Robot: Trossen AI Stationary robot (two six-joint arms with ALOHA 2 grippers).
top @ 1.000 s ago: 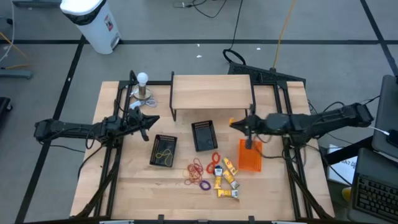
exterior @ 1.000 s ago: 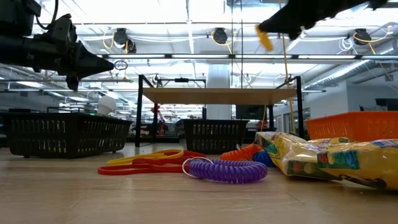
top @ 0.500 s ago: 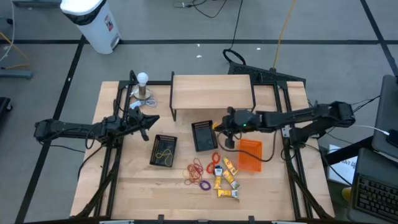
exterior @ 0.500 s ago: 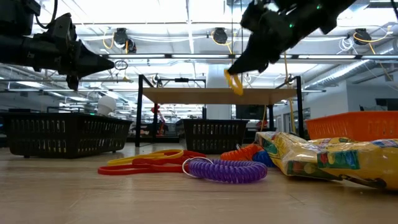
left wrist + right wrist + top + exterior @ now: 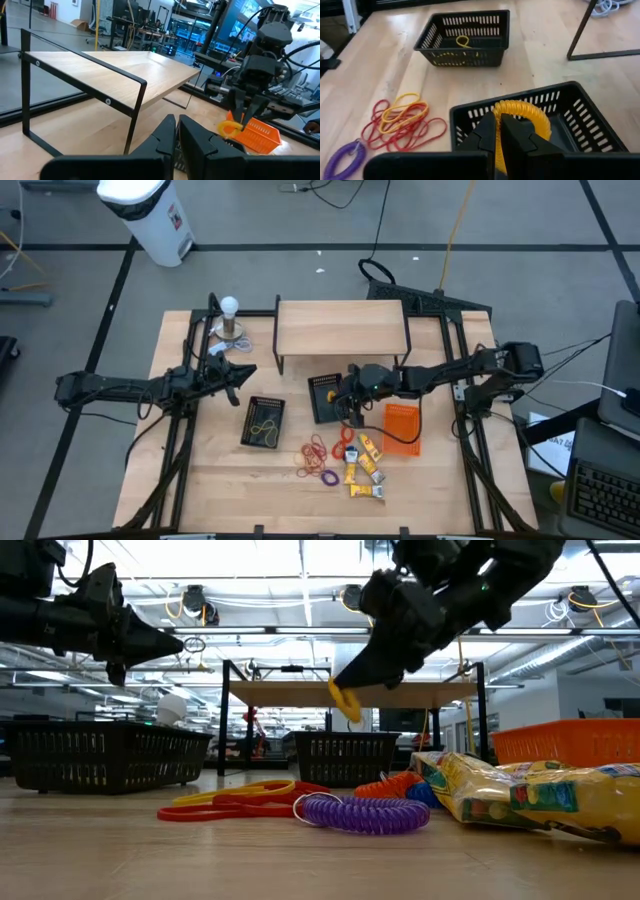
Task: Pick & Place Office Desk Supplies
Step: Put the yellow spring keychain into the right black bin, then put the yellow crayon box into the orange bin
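Note:
My right gripper reaches in from the table's right and hovers over the middle black basket, shut on a yellow coil band. Loose red, orange and yellow rubber bands, a purple coil and yellow packets lie on the table near its front. The left black basket has yellow bands lying on its floor. My left gripper waits shut and level at the table's left, holding nothing. My right gripper pinches the yellow coil band between its two fingers at one spot on the ring. The fingers slant down from the table's right. The ring hangs off the fingertips, lifted clear above the middle black basket.
An orange basket stands right of the middle black basket. A wooden shelf on a black frame spans the back of the table. A white ball on a metal stand is at the back left.
My right gripper has moved toward the table's left edge and down, tipping further downward. It has carried the yellow coil band from near the shelf's right front corner to above the middle black basket, staying shut on it.

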